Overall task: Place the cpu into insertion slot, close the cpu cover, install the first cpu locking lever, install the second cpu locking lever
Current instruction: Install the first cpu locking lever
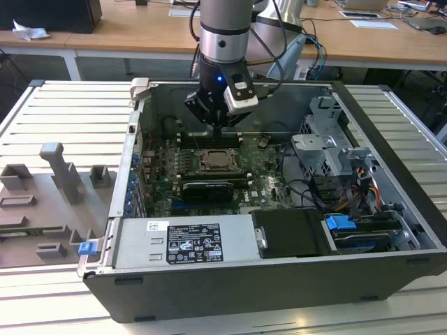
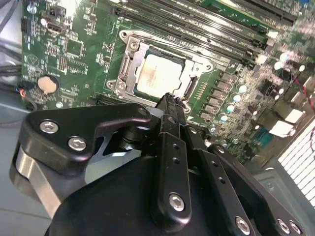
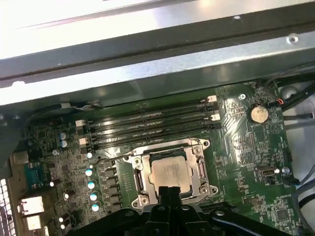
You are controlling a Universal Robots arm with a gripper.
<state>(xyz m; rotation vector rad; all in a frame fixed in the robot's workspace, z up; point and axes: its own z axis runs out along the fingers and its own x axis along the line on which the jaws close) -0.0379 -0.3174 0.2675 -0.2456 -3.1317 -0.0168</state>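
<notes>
The cpu [image 2: 158,76] lies flat in the insertion slot [image 1: 204,165] on the green board, its pale metal top showing in both wrist views [image 3: 170,172]. The cpu cover [image 3: 202,162], a silvery frame, lies down around the chip [image 2: 132,55]. My gripper [image 1: 218,130] hangs a little above the board, over the socket's edge on the memory-slot side. Its black fingers are shut together with nothing between them, and the tip [image 2: 170,100] overlaps the chip's edge in both wrist views [image 3: 170,191].
The open computer case [image 1: 391,118] walls in the board. Long black memory slots [image 3: 147,123] run beside the socket. A dark card [image 1: 207,190] and a grey power supply [image 1: 188,241] are in the case too, and drive cages and cables [image 1: 349,174] crowd the exterior view's right. Grey fixtures [image 1: 59,174] stand outside.
</notes>
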